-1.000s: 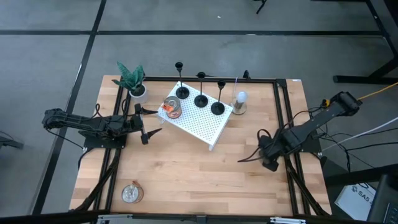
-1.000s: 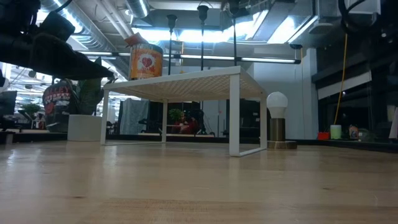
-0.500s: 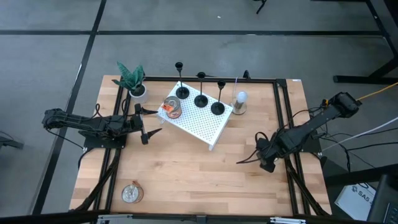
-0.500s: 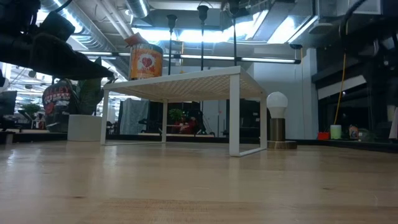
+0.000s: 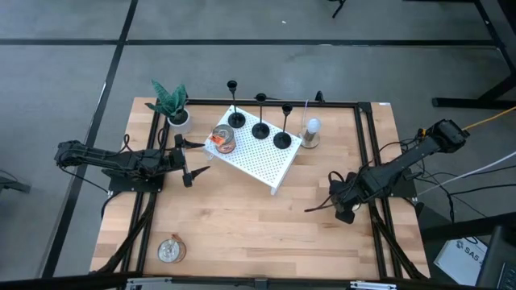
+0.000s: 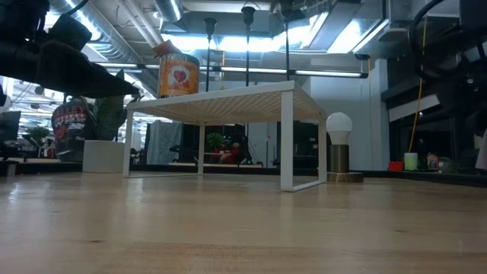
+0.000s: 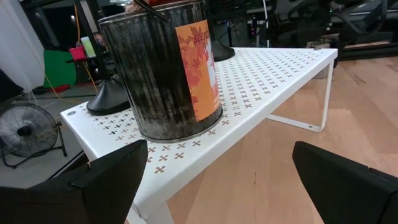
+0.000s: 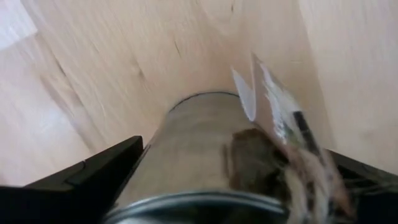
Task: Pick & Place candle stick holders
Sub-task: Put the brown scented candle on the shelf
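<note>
Three black candle stick holders (image 5: 236, 119) (image 5: 260, 129) (image 5: 282, 138) stand upright on their round bases on a white perforated rack (image 5: 266, 165). Their stems also show in the low view (image 6: 247, 46). My left gripper (image 5: 196, 157) is open and empty at the rack's left side, level with its top (image 7: 221, 186). My right gripper (image 5: 344, 201) is over the table's right part, with a shiny metal can (image 8: 205, 155) between its fingers. In the high view the can is hidden under the gripper. My right gripper has the metal can's round wall (image 8: 155, 155) between its two fingers (image 8: 99, 177), close to the wrist camera. A torn label (image 8: 280, 118) hangs off the can. The picture is blurred. Which part the fingers meet and whether the can is clear of the table do not show.
An orange-labelled can (image 5: 223, 139) stands on the rack's left end, right in front of my left gripper (image 7: 168, 68). A potted plant (image 5: 171, 105) stands at the far left, a bulb lamp (image 5: 310, 133) right of the rack, and a small can (image 5: 170, 250) near the front left.
My right gripper has come down, and the can has come between its open fingers. The rack and holders have not moved.
</note>
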### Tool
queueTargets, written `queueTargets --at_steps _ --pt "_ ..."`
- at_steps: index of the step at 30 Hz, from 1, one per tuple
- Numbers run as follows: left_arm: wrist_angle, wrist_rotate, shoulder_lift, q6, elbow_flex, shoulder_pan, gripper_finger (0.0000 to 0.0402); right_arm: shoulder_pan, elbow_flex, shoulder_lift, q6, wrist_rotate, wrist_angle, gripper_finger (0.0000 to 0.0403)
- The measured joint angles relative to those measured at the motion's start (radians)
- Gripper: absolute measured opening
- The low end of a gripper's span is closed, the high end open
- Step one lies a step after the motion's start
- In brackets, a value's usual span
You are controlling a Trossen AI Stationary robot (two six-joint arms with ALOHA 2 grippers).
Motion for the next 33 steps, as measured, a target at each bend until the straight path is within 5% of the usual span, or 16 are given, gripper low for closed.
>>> queueTargets --at_steps 33 --pt "0.0 0.0 0.0 0.0 0.0 0.0 0.04 0.0 0.002 0.0 0.028 0.029 -0.005 0.0356"
